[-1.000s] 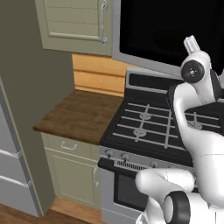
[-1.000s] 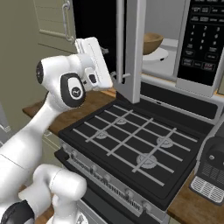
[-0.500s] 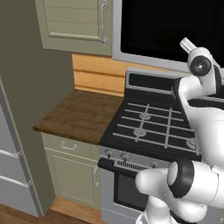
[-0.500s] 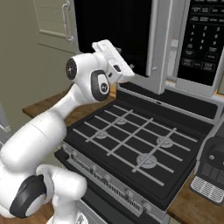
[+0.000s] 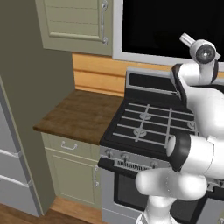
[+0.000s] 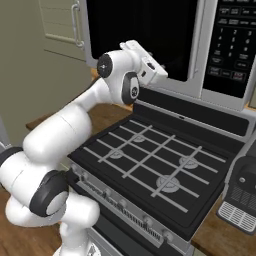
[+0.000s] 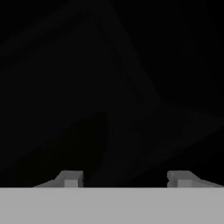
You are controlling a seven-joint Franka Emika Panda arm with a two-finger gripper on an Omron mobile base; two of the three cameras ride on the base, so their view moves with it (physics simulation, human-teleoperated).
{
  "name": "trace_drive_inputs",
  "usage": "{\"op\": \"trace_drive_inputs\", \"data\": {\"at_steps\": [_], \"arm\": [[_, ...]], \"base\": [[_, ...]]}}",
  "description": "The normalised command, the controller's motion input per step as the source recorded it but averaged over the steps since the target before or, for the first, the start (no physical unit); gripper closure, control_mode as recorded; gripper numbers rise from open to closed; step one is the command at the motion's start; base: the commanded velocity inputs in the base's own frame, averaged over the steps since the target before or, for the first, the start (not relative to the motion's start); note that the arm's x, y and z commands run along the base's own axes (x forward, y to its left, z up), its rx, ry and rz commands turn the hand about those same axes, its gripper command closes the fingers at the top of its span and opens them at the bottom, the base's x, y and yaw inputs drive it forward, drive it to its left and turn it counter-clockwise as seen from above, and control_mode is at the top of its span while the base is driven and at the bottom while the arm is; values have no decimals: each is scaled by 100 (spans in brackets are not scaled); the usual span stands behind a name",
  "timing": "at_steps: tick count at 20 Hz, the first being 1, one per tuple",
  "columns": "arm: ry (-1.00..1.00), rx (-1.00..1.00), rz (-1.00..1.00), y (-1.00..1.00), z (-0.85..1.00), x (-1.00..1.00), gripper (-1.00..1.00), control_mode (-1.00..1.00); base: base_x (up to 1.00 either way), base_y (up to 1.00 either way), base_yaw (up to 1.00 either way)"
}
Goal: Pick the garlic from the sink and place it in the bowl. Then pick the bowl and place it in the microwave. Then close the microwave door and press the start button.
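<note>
The microwave door (image 6: 145, 35) stands shut, its black glass window (image 5: 175, 26) facing the room. A long grey bar handle (image 6: 206, 45) runs down its right side, next to the dark control panel (image 6: 234, 42). My gripper (image 6: 161, 74) is at the lower part of the door glass. In the hand view the gripper (image 7: 124, 177) points at dark glass, with its fingertips (image 7: 70, 177) apart and nothing between them. The bowl and the garlic are hidden, and the sink is out of view.
The gas hob (image 6: 150, 160) with its grey grates lies right under the microwave. To its left is a wooden counter (image 5: 78, 113) below a pale green wall cabinet (image 5: 74, 19). A dark appliance (image 6: 242, 195) stands on the counter at the right.
The microwave door has swung from part-open to shut as my arm swept right against it. The bowl seen inside a second ago is now behind the glass.
</note>
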Motion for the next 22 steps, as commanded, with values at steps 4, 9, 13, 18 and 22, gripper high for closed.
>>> {"op": "trace_drive_inputs", "data": {"at_steps": [4,9,13,18,22], "arm": [[2,0,4,-30,0,85,-100,-100],[-3,-1,2,-9,-6,-10,-100,-100],[6,-11,7,12,42,-99,-100,-100],[20,-16,18,5,46,-99,-100,-100],[6,-22,19,0,6,-100,-100,-100]], "base": [[0,0,0],[0,0,0],[0,0,0],[0,0,0],[0,0,0]]}}
